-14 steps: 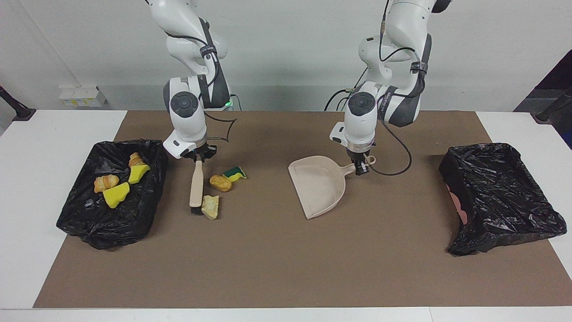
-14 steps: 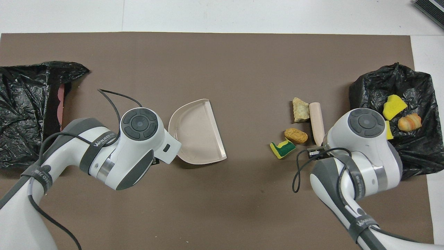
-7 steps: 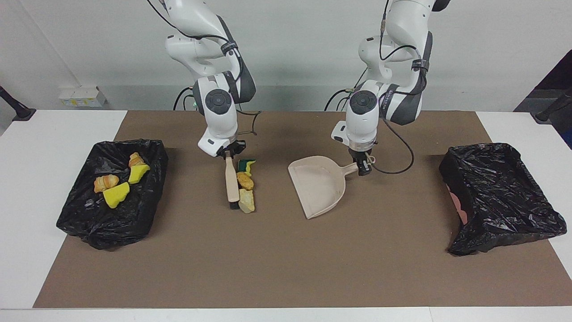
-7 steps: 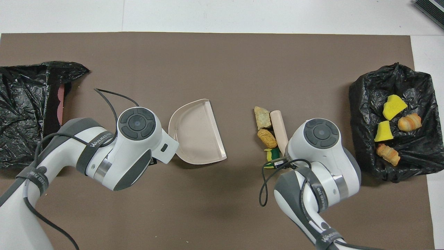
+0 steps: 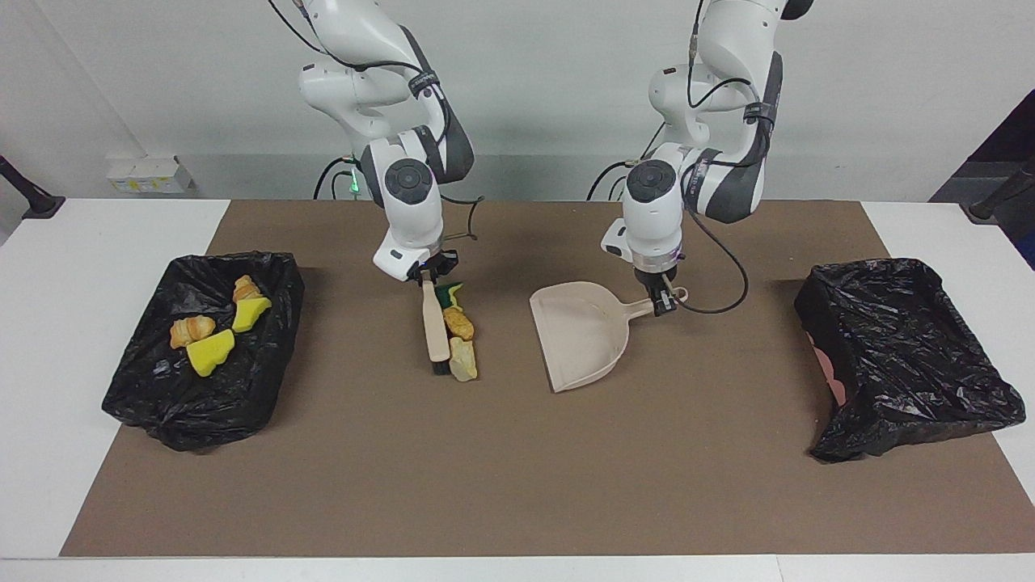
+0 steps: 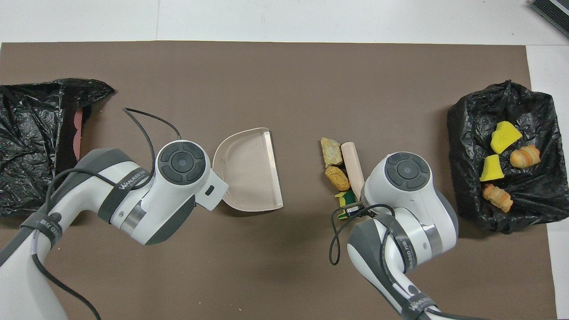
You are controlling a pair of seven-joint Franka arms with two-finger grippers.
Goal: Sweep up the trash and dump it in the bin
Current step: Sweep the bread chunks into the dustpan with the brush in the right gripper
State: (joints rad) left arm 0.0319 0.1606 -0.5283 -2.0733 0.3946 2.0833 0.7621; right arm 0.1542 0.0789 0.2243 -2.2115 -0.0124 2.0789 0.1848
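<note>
Right tool (image 5: 426,277) clamping brush (image 5: 437,330) by handle, bristles resting on worktop (image 5: 517,485) just beside three trash scraps (image 5: 459,333). Scraps looking light, soft, liable to roll; pushing beats pinching. Left tool (image 5: 661,302) gripping dustpan (image 5: 580,335) handle. Four scraps lying in bin (image 5: 137,396).

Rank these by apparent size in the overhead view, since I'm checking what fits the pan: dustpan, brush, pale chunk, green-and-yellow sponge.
1. Dustpan, clearly largest.
2. Brush, though the right arm covers its handle end.
3. Pale chunk.
4. Green-and-yellow sponge looks smallest, but it is partly hidden under the right arm, so its rank against the chunk is unsure.
</note>
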